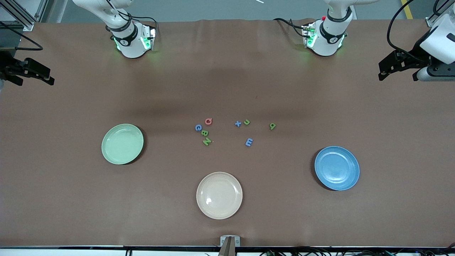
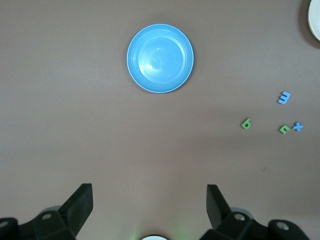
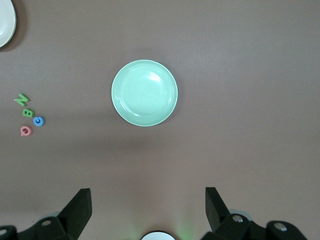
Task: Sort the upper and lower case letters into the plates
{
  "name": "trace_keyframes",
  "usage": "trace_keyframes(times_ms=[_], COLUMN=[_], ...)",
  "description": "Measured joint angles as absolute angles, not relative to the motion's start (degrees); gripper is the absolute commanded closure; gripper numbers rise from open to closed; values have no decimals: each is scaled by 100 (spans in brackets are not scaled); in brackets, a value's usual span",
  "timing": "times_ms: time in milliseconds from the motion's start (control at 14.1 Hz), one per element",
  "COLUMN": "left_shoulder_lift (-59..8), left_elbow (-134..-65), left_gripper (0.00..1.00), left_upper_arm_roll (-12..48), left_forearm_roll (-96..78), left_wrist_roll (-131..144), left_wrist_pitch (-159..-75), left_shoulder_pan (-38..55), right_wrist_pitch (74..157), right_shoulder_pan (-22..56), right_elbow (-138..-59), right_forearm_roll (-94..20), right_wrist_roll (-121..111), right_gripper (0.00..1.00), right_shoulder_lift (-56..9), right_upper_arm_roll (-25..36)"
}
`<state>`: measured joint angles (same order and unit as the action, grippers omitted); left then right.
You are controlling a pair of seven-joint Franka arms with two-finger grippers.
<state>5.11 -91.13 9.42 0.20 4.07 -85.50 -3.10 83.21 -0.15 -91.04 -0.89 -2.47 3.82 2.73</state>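
Eight small letters lie mid-table between the plates. A red one [image 1: 208, 121], a blue one [image 1: 198, 127] and two green ones [image 1: 204, 132] [image 1: 207, 141] cluster together. A blue one [image 1: 237, 123], a green one [image 1: 246, 122], a green one [image 1: 272, 126] and a blue one [image 1: 249, 142] lie toward the left arm's end. The pale green plate [image 1: 122, 144] [image 3: 144, 93] and the blue plate [image 1: 337, 168] [image 2: 160, 58] hold nothing. My left gripper [image 1: 397, 76] [image 2: 149, 192] and right gripper [image 1: 35, 81] [image 3: 147, 195] are open, empty, raised at the table's ends.
A cream plate [image 1: 219, 195] sits nearer the front camera than the letters, between the two task plates. Its edge also shows in the left wrist view [image 2: 315, 20] and the right wrist view [image 3: 5, 22]. A brown cloth [image 1: 71, 199] covers the table.
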Motion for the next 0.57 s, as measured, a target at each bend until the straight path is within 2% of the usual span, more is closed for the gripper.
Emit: trace_keyframes(times_ms=[569], left_shoulder_lift=[478], left_elbow=[-9018], left_gripper=[0], left_upper_arm_roll=[915], left_forearm_roll=[20], left_wrist_roll=[407], left_wrist_pitch=[-8568], left_shoulder_pan=[-328], right_wrist_pitch=[8321], right_shoulder_pan=[-15], right_elbow=[-9107], right_forearm_roll=[-89], right_wrist_roll=[-248], right_gripper=[0], right_shoulder_lift=[382], right_upper_arm_roll=[273])
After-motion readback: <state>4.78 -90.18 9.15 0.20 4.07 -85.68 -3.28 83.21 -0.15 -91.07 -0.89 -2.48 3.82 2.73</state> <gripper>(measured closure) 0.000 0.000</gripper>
